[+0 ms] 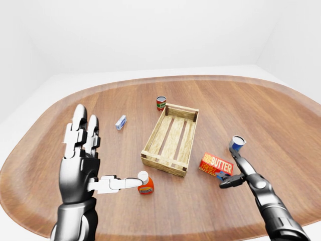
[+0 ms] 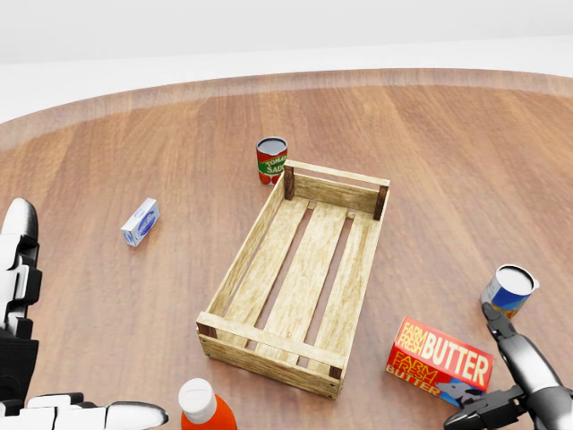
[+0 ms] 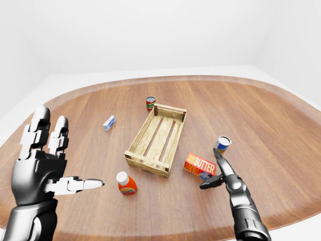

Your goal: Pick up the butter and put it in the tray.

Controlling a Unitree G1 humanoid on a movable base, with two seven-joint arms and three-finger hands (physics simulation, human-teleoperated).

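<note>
Head view: red butter [image 2: 440, 360] box, yellow-and-white lettering

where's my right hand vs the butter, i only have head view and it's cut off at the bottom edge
Observer: In the right-eye view the right hand is open at the butter box's right end, one finger above it, one below, not closed round it.
Operator: left hand?
Observer: The left hand is raised, open, fingers spread, thumb pointing toward the orange bottle.
Operator: anything past the tray?
Observer: The table is a big oval; white floor lies beyond its rim.
</note>
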